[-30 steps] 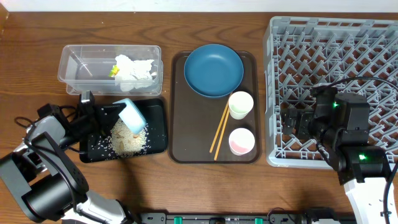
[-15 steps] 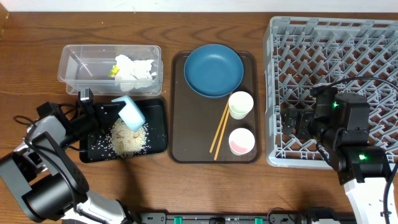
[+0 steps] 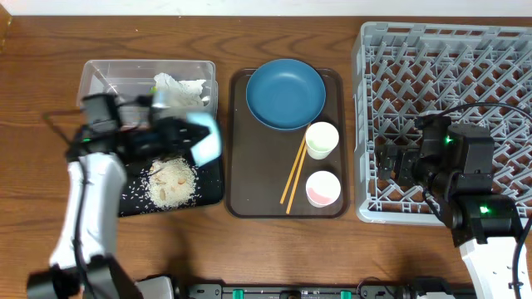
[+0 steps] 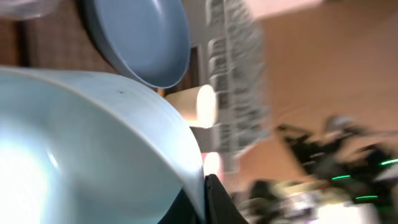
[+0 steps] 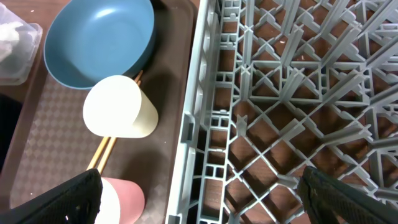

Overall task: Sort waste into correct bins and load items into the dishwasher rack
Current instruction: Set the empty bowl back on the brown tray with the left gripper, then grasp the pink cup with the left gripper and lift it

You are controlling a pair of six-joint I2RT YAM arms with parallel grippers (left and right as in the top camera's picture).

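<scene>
Holding bowl tipped sideways above black tray | left gripper clamped on it | right gripper spread wide over rack

Motion blur is smearing the bowl and the left gripper overhead. The left wrist view is blurring too, with the bowl running off its left and bottom edges. The right wrist frame is cropping the pink cup at the bottom and the plate at the top.

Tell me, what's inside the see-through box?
Crumpled white tissue and a bit of yellow-green wrapper lie in the clear tub. The left arm covers its front edge, so anything there is hidden.
</scene>
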